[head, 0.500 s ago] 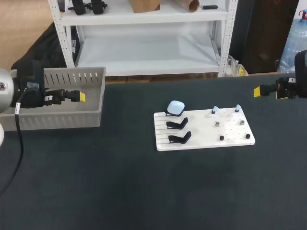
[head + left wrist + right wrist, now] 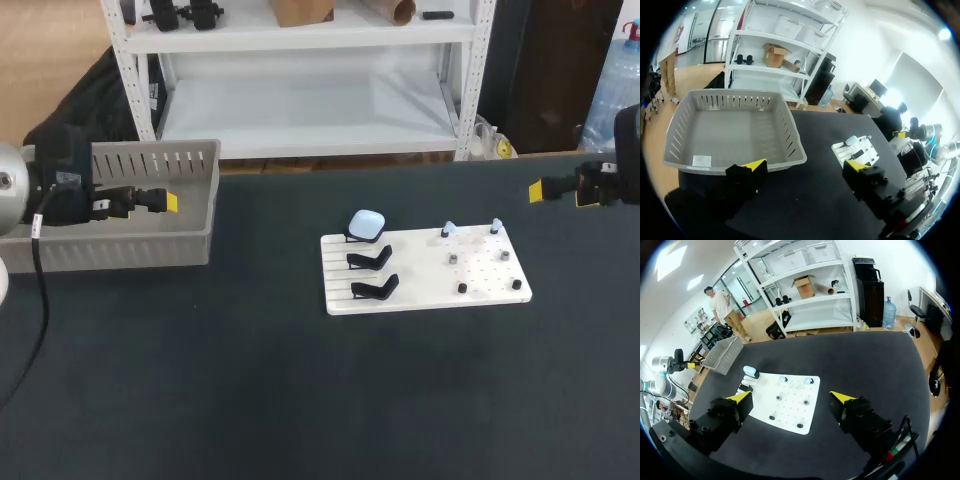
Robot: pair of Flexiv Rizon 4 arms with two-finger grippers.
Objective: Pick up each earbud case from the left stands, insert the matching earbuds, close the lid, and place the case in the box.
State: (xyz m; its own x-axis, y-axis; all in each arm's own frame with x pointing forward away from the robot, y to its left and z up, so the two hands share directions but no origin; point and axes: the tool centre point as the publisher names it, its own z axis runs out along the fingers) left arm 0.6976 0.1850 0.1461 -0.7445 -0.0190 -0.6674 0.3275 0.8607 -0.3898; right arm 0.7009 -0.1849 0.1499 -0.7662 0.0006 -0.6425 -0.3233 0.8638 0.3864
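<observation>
At the far left sits a grey slotted plastic basket [image 2: 115,243], pushed to the back left of the black table [image 2: 250,390]. The left gripper [image 2: 805,167] hangs at the basket's near right side. Its two yellow-tipped fingers are spread wide with nothing between them; in the left wrist view the basket lies just ahead of it.

Right of the table's middle lies a white flat board [image 2: 425,290]. On its left half are three black stands in a column. The rear one carries a pale blue rounded earbud case [image 2: 367,223] with its lid down, while the two nearer black stands [image 2: 372,274] are bare. On the board's right half, two small pale blue earbuds [image 2: 449,229] stand upright on pegs along the rear edge, apart from each other. A few small grey and black pegs [image 2: 462,288] sit nearer the front.

At the far right the right gripper [image 2: 790,400] hovers above the table, well apart from the board — its fingers are also held wide apart and grip nothing. In the right wrist view the board lies ahead of it, with the case at the far corner and both earbuds beyond the pegs.
</observation>
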